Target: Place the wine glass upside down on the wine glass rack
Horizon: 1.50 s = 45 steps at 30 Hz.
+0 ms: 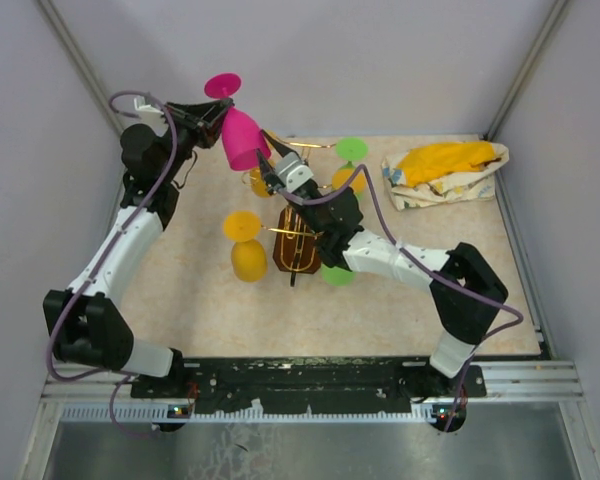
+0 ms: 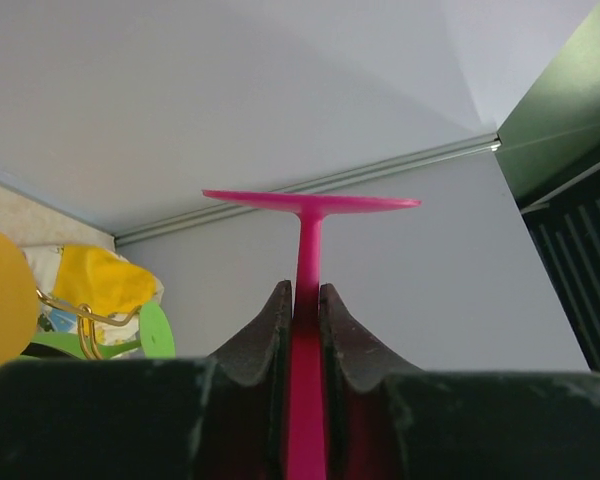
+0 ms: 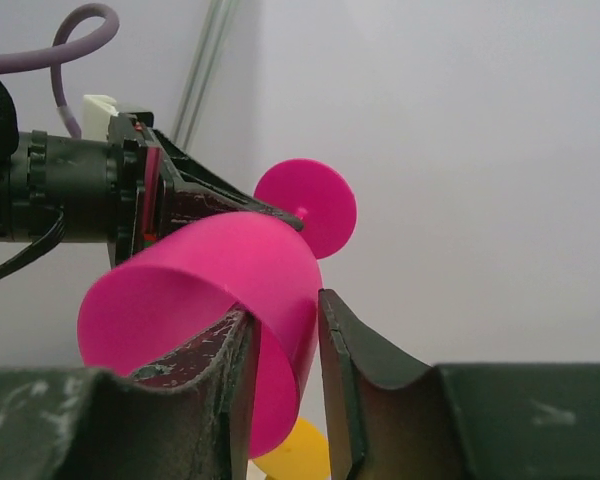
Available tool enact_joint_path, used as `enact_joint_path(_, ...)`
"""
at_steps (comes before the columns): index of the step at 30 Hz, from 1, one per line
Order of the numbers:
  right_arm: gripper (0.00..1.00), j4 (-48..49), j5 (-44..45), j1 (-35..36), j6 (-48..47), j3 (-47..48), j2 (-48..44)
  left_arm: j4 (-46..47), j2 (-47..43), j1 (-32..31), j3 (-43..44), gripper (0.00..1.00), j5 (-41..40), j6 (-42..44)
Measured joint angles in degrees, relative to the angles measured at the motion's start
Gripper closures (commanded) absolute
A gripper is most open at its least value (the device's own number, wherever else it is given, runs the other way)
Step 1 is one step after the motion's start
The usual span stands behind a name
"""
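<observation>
Pinching its stem, left end effector (image 2: 306, 295) holds wine glass (image 1: 242, 138) foot-up; right end effector (image 3: 285, 315), narrowly parted, straddles rim.

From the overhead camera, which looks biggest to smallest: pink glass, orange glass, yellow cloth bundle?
Yellow cloth bundle, largest.
Pink glass and orange glass look alike; the pink one is held up nearer the camera, so unranked.

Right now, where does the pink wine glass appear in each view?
Top external: pink wine glass upper centre-left, foot uppermost.
Left wrist: its stem centre, foot disc above.
Right wrist: bowl left of centre, rim between the fingers of the right hand.
Shared landmark: the left hand clamping the stem.
</observation>
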Motion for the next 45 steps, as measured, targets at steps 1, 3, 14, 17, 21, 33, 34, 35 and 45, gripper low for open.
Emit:
enact_joint_path(1,0.66,-0.50,0.17,0.00,-0.13,-0.07,-0.31,0.00,-0.11,0.15,0.00,1.00,0.02,0.72)
enact_joint_path(3,0.62,-1.51,0.74,0.11,-0.55,-0.13,-1.22,-0.15,-0.46,0.66,0.00,1.00,0.02,2.54)
enact_joint_path(14,0.43,-8.37,4.00,0.11,-2.25,-0.35,-4.39,-0.11,-4.59,6.34,0.00,1.00,-3.48,15.02)
enact_joint_path(17,0.37,-11.69,4.76,0.11,-2.62,-0.35,-5.18,0.76,-4.94,7.85,-0.22,1.00,-4.17,17.66)
enact_joint_path(21,0.31,-16.13,5.73,0.11,-2.91,-0.35,-6.64,2.40,-5.33,9.40,-0.79,1.00,-4.85,21.86)
enact_joint_path(33,0.24,-35.58,14.93,-1.20,1.33,10.88,-10.54,6.12,-13.77,9.92,-8.66,1.00,-1.11,55.71)
enact_joint_path(34,0.24,-36.26,15.63,-1.49,1.73,11.45,-10.88,6.23,-14.36,9.94,-9.70,1.00,-0.81,57.61)
enact_joint_path(35,0.24,-36.87,16.11,-1.73,2.10,11.74,-11.21,6.29,-15.02,9.94,-11.08,1.00,-0.44,59.54)
enact_joint_path(45,0.23,-42.27,19.21,-4.57,4.09,12.50,-11.80,6.99,-17.49,9.94,-22.73,1.00,3.65,68.02)
